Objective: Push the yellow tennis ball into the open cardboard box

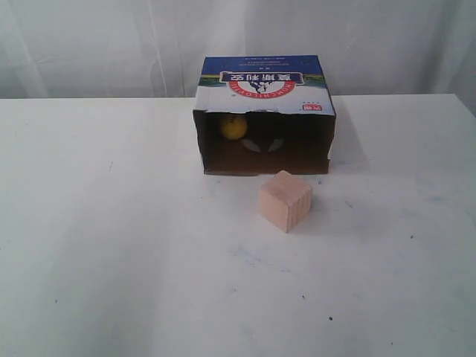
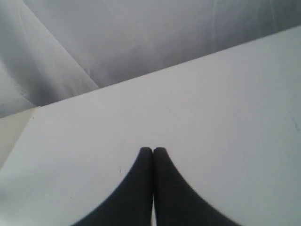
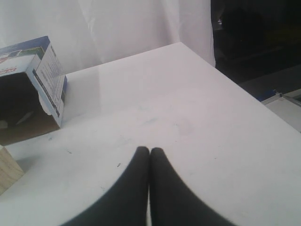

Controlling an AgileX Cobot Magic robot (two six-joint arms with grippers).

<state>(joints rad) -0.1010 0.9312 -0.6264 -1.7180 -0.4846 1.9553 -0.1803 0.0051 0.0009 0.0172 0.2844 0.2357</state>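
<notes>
The yellow tennis ball lies inside the open cardboard box, at the left of its dark interior. The box lies on its side at the back middle of the white table, its opening facing the camera; the right wrist view shows the box from the side. Neither arm shows in the exterior view. My left gripper is shut over bare table, nothing between its black fingers. My right gripper is also shut and empty, well away from the box.
A light wooden cube stands just in front of the box's opening, slightly right of centre; a corner of the cube shows in the right wrist view. The table's edge drops off beyond the right gripper. White curtains hang behind.
</notes>
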